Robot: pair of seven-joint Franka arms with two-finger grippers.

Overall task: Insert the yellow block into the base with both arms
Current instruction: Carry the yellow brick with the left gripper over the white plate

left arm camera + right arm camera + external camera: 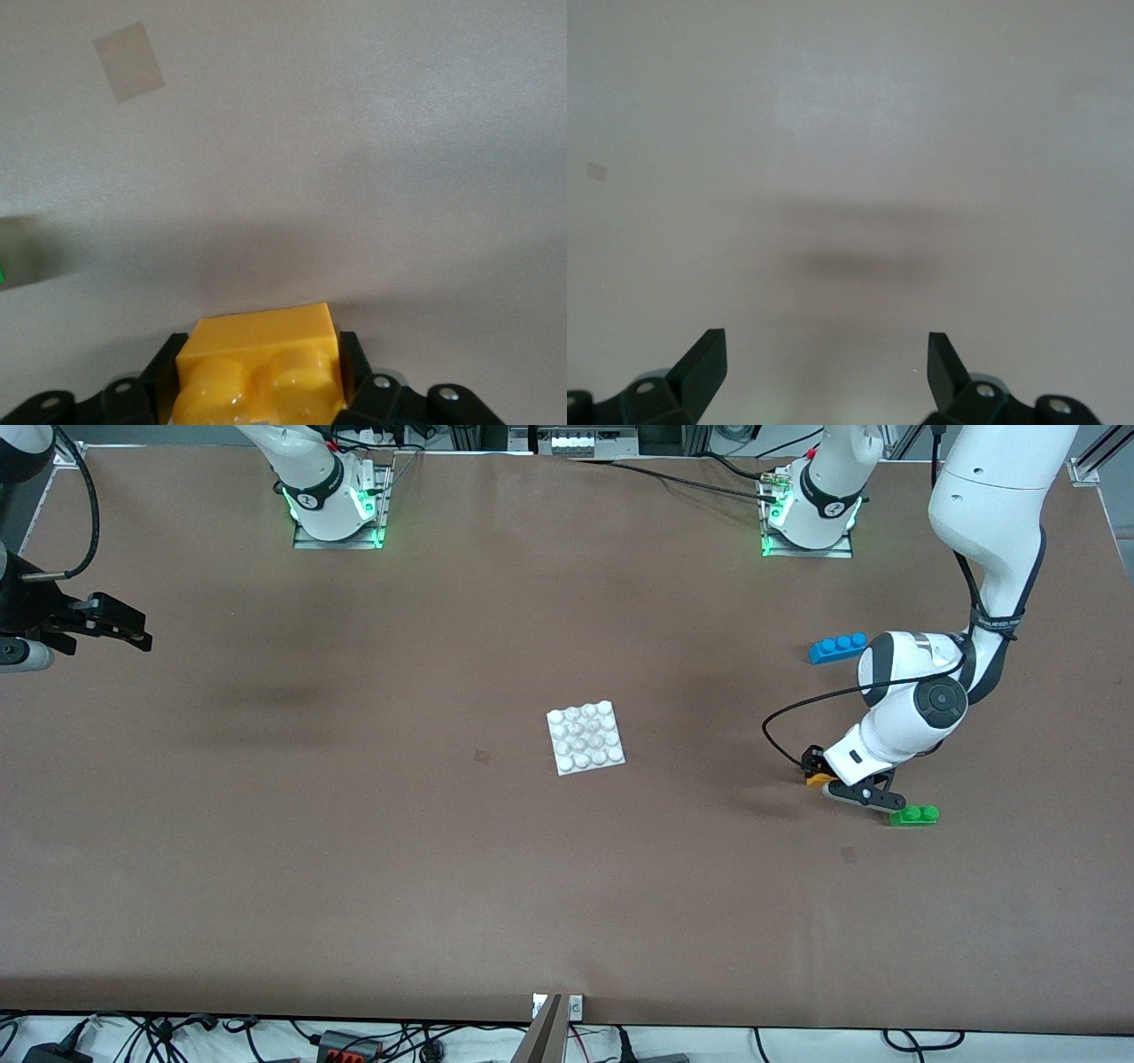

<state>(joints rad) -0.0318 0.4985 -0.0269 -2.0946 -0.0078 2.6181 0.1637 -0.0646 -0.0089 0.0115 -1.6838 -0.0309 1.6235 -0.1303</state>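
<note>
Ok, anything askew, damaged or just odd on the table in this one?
Nothing stands out. The flat white studded plastic base plate lies intact mid-table, slightly rotated. The left hand is closing on the small orange-yellow two-stud brick, squarely between its fingers. The right hand waits, open.

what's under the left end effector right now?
The yellow block sits between the left end effector fingers, which are closing on its sides, down at the table near the green brick. Its two studs show; whether its underside touches the table is hidden.
</note>
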